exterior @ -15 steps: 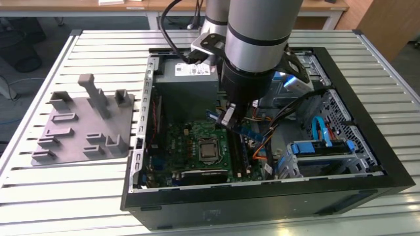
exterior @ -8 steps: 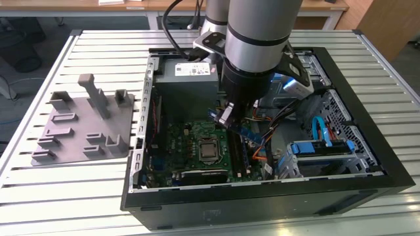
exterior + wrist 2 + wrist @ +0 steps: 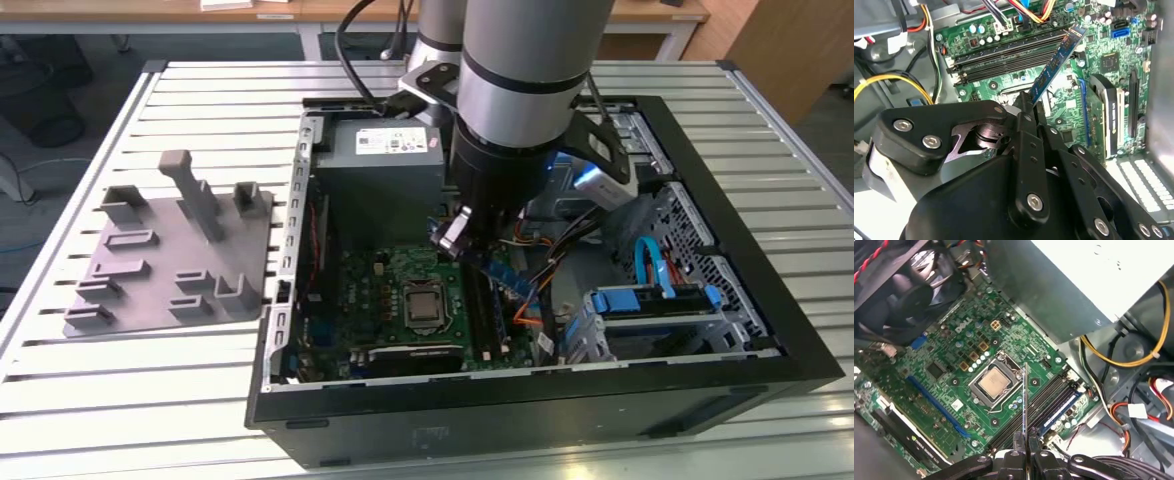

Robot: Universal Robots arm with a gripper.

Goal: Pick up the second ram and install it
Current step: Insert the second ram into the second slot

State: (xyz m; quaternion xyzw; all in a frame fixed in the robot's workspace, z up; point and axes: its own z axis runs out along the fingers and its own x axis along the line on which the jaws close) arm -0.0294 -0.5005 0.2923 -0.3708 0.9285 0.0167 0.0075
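Second wrist view: jaws clenched on the second ram (image 3: 1054,65), tilted above black slots (image 3: 1004,52), cables (image 3: 1029,12) nearby.

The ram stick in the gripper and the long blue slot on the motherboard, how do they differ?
The second ram is clamped in the gripper and held clear of the motherboard; the long blue slot sits fixed flat on that board. The second ram carries a row of dark chips; the long blue slot shows none. Both are long, narrow and blue.
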